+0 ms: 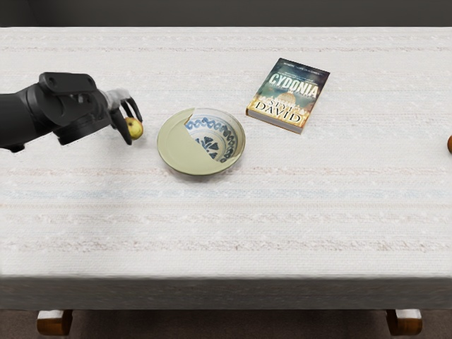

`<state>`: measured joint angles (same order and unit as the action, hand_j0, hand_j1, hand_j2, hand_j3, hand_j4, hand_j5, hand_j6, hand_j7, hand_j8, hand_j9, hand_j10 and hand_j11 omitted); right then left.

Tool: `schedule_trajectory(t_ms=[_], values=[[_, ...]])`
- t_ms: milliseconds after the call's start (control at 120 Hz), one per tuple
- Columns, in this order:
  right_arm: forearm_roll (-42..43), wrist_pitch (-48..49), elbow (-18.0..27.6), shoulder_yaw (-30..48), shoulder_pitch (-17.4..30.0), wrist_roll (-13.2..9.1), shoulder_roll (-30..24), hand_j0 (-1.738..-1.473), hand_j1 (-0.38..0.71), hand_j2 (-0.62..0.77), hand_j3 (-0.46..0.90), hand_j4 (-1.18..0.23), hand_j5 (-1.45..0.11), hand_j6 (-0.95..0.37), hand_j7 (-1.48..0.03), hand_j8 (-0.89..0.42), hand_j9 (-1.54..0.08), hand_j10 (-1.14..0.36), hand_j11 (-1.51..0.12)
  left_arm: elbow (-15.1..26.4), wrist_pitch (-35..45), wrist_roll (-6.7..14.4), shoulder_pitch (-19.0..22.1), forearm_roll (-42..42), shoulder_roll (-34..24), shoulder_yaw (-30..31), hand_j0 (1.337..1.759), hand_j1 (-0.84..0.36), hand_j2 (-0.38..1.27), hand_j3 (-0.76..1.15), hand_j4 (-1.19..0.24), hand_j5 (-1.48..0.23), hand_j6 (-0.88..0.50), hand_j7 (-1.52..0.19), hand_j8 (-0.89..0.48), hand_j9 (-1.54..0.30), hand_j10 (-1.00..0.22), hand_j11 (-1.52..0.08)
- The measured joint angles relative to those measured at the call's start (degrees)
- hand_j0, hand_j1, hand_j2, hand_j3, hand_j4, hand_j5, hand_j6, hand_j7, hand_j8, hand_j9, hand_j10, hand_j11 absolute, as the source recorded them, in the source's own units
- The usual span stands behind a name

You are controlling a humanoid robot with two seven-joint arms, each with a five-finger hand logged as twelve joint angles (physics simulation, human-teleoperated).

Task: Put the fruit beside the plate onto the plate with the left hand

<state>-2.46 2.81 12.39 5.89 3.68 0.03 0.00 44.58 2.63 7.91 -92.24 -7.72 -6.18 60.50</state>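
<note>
A small yellow-green fruit (134, 128) with a reddish side lies on the white tablecloth just left of the plate (176, 145). The plate is round, cream-coloured, with a blue pattern in its middle. My left hand (127, 119) comes in from the left on a black arm and its dark fingers curl around the fruit from above and from the left. The fruit appears to rest at table level, about a fruit's width from the plate's rim. The right hand is out of sight.
A paperback book (288, 94) lies tilted behind and to the right of the plate. At the right edge a small orange-brown object (449, 144) just shows. The table's front edge (226, 282) runs across the bottom.
</note>
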Motion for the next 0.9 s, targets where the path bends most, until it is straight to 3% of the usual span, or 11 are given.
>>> schedule_trajectory(t_ms=[200,583,817,900], values=[[0.0,0.0,0.0,0.0,0.0,0.0,0.0,-1.658,-0.33,0.00,0.00,-0.02,-0.02,-0.02,-0.02,-0.02,-0.02,-0.02,-0.02,0.7,-8.3,-0.1,-4.8,-0.1,-1.4,-1.8,1.657,-0.32,0.38,0.00,-0.65,-0.88,-0.47,-0.88,-0.52,-0.87,-0.65,-0.87],[0.0,0.0,0.0,0.0,0.0,0.0,0.0,-1.658,-0.33,0.00,0.00,-0.02,-0.02,-0.02,-0.02,-0.02,-0.02,-0.02,-0.02,0.8,-14.0,-0.1,-7.1,0.1,1.0,-9.0,1.658,-0.35,0.40,0.00,-0.64,-0.86,-0.47,-0.86,-0.55,-0.85,-0.65,-0.85],[0.0,0.0,0.0,0.0,0.0,0.0,0.0,-1.658,-0.33,0.00,0.00,-0.02,-0.02,-0.01,-0.02,-0.02,-0.02,-0.02,-0.02,0.7,-15.4,-0.1,-7.1,-0.1,0.6,-10.8,1.658,0.07,0.14,0.00,-0.25,-0.34,-0.20,-0.33,-0.22,-0.33,-0.25,-0.33],[0.0,0.0,0.0,0.0,0.0,0.0,0.0,-1.658,-0.33,0.00,0.00,-0.01,-0.02,-0.01,-0.02,-0.02,-0.02,-0.02,-0.02,0.7,-22.9,-0.1,-7.2,-0.1,-6.4,-9.4,1.658,0.16,0.09,0.00,-0.17,-0.22,-0.13,-0.22,-0.15,-0.22,-0.17,-0.22]])
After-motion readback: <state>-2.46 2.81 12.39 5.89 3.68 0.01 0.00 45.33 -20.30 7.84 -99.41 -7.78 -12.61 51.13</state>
